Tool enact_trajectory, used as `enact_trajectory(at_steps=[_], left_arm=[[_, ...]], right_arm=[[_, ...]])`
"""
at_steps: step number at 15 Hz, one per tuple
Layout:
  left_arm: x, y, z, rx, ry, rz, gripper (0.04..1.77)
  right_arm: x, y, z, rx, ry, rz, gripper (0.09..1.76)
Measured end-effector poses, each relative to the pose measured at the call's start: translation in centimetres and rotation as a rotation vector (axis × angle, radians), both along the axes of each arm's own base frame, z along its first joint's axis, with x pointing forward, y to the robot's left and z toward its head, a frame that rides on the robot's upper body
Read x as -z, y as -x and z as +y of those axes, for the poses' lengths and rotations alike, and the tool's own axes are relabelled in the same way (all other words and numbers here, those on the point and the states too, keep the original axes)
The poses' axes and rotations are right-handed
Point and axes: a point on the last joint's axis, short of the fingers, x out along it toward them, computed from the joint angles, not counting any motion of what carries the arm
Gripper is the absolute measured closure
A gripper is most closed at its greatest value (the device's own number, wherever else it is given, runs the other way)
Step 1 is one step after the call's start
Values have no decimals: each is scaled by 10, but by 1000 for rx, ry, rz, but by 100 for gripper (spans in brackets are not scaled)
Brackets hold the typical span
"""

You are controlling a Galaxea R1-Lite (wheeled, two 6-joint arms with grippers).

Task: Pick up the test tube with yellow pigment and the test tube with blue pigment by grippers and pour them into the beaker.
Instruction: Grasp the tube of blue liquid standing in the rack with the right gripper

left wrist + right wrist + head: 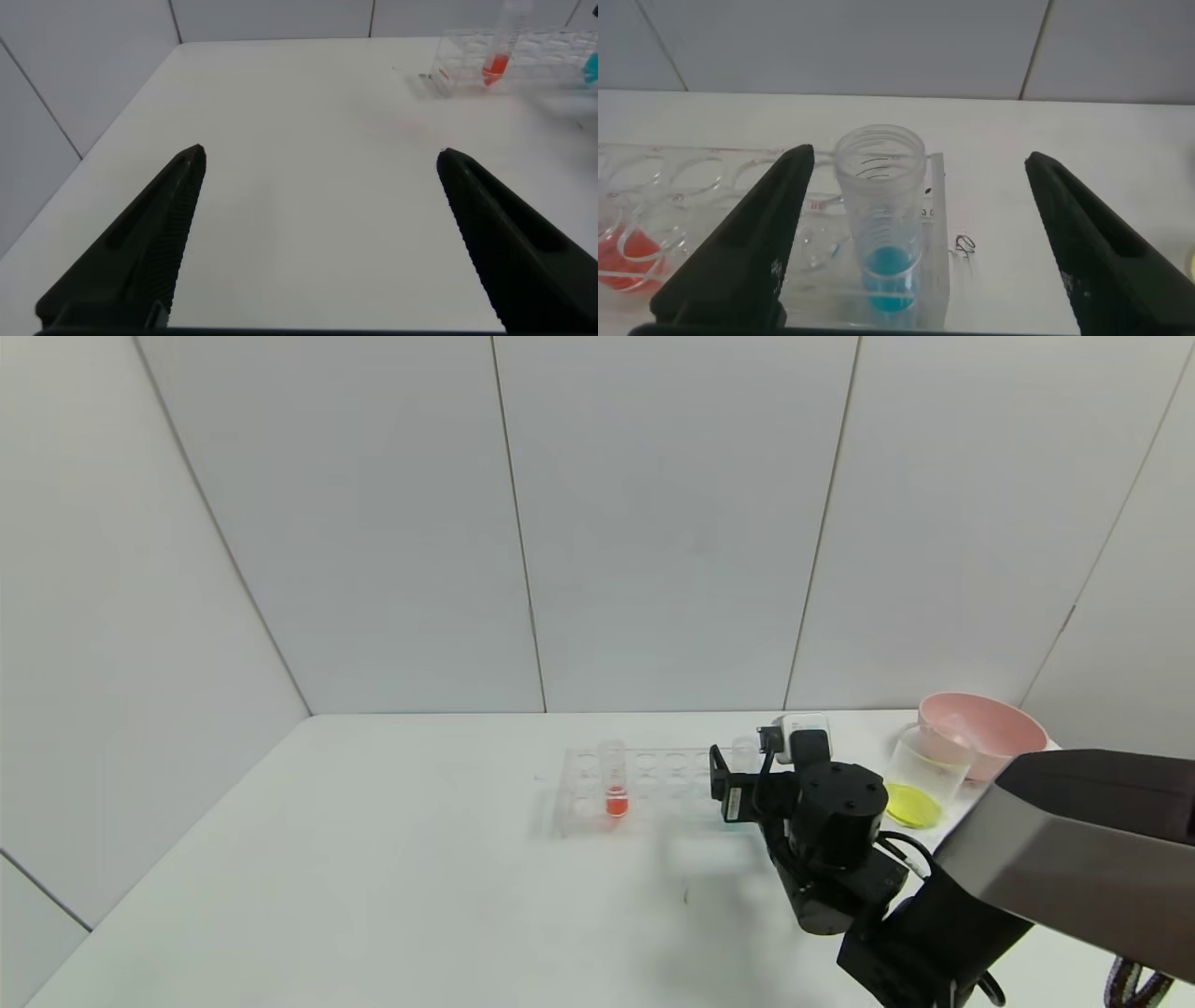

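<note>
We note the right gripper (910,243) at the end of the clear tube rack (653,784) nearest the beaker (920,779), jaws spread wide and holding nothing. The test tube with blue pigment (882,229) stands upright in an end hole of that rack, straight ahead of the jaws and between them; its long axis is vertical, open mouth up, cyan liquid pooled in the rounded bottom. It sits closer to one finger (752,247) than to the other and touches neither. In our judgement the coming close turns on this offset: a small sideways correction would centre the tube before the fingers meet it across its width. The beaker already holds yellow liquid and lies beyond the wrist, on the pink bowl (985,728) side, so the yellow pour looks done and the blue one remains. We cannot find the test tube with yellow pigment. A tube of orange-red liquid (613,782) stands farther along the rack. The left gripper (318,233) hangs apart over bare table (373,859), well away; the right arm is clearly nearer.
</note>
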Motion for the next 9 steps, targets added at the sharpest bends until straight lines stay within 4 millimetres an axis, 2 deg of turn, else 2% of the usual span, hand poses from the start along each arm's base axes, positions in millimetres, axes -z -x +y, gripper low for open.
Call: enact_trajectory(at_steps=[3,4,7,9], left_arm=[[0,0,0,0,0,0,5],[0,0,0,0,0,0,5],[0,0,0,-1,0,0,5],[0,0,0,0,0,0,5]], right_arm=[[5,-3,1,-15,5,6,19],[5,-3,1,-15,7,7,26],[5,-3,1,-15,8,6,73],[5,-3,1,-15,10,7,96]])
